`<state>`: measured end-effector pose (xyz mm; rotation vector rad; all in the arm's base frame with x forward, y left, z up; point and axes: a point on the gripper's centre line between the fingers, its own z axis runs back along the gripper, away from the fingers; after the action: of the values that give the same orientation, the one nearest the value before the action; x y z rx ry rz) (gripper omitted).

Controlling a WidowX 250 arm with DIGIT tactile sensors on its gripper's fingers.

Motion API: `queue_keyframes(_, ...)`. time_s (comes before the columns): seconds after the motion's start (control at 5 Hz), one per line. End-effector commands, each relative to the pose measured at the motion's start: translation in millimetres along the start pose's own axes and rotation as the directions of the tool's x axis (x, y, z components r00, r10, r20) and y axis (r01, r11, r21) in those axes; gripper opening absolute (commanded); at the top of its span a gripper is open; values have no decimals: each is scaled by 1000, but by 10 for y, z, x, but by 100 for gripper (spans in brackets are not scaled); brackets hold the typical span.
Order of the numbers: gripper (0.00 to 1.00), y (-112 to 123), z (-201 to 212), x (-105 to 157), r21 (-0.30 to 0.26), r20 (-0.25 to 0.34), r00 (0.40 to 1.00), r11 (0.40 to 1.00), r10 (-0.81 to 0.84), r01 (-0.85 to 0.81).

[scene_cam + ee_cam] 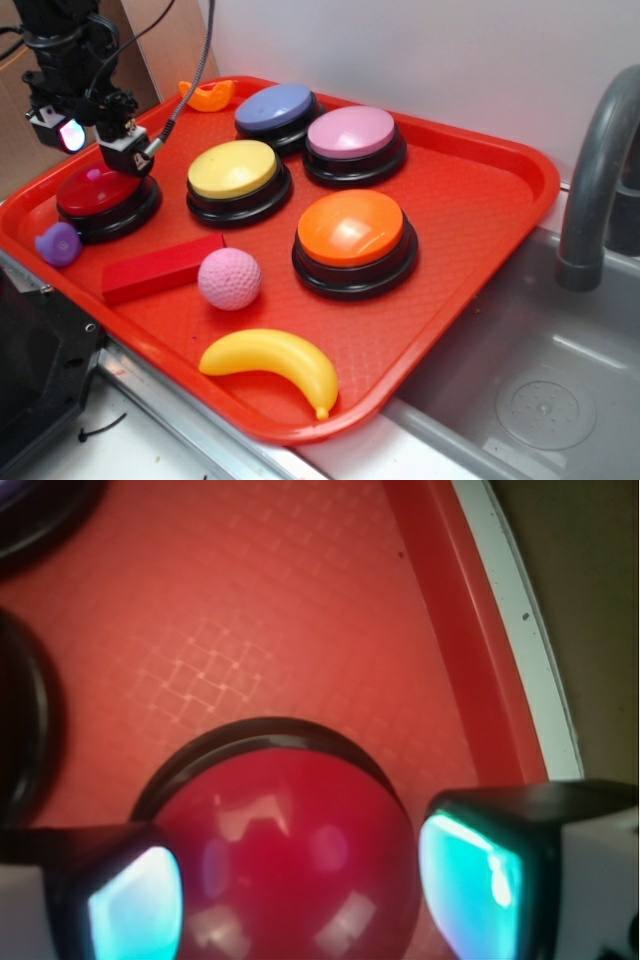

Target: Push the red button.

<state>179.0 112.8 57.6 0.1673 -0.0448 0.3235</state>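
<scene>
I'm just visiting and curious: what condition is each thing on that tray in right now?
Red button: upright, tool above its dome.
Tool: open, fingers either side of the dome.
Orange button: upright, untouched.
Yellow button: upright, untouched.
Banana: lying on its side.
Tray: flat, beside the sink.

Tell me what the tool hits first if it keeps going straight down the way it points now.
Most likely the red button: the tool points down at it, its dome lying between the two open fingers. How much gap remains above the dome is unclear.
</scene>
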Motion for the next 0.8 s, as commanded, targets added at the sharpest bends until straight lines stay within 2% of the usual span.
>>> queue_keyframes(0.0,100,20,-86,-10,11,-6,1000,1000,-8,8)
queue_keyframes(0.2,100,45,16,-2,-22,-1,1000,1000,-1,1)
queue_keyframes(0.4,100,140,202,18,-42,-20,999,998,43,-44)
queue_keyframes(0.6,100,202,401,46,-43,0,999,998,51,-51)
